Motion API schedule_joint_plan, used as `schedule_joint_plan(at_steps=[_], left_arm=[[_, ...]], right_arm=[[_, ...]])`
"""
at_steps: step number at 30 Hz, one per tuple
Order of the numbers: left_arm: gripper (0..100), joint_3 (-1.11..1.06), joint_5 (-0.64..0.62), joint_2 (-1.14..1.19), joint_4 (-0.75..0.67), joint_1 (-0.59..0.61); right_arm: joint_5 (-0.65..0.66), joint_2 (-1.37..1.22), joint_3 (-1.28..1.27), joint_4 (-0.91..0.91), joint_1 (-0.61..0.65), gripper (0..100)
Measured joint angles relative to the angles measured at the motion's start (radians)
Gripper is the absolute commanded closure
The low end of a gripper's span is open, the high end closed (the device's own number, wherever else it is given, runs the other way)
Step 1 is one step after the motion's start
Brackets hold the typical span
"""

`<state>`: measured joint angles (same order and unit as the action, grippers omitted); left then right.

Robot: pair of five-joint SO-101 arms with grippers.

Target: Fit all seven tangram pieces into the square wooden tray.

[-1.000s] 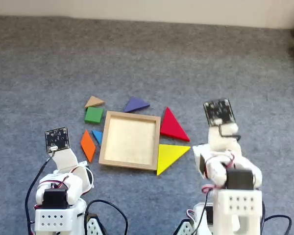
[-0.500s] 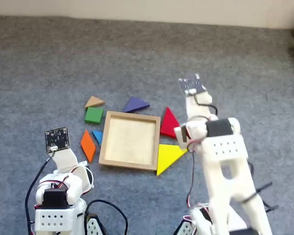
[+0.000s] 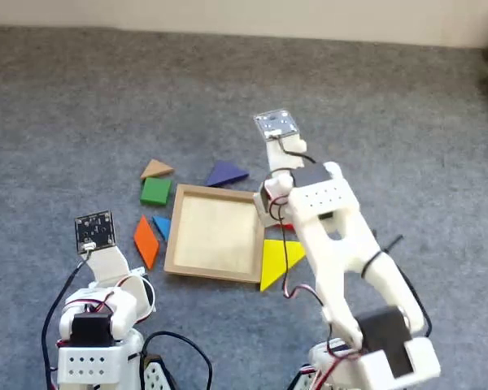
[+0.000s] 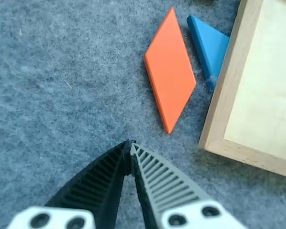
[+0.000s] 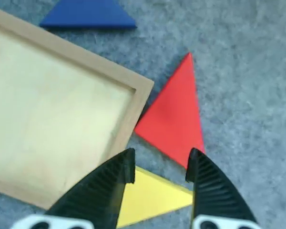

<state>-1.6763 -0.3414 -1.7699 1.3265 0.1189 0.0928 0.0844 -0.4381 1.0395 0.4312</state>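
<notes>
Swung out from rest with right gripper [image 5: 160, 160] spread over the flat red triangle [image 5: 174, 109], left gripper [image 4: 130, 152] pinched closed; first pick likely.

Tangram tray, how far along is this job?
Done: nothing; the wooden tray holds no pieces. In hand: the right claw, open, hovers over the red triangle beside the tray; the left claw is shut above carpet near the orange parallelogram. Left: all seven pieces, which lie on the carpet around the tray.
</notes>
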Motion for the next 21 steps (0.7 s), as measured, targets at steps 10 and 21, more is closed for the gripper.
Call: schedule_joint_plan(at_steps=[10, 21], left_arm=[[99, 0.000, 0.000, 0.000, 0.000, 0.000], [99, 0.000, 0.000, 0.000, 0.000, 0.000]], right_arm=[[0.000, -0.192, 0.124, -0.014, 0.002, 81.7], [0.000, -0.347, 0.222, -0.015, -0.014, 71.5]])
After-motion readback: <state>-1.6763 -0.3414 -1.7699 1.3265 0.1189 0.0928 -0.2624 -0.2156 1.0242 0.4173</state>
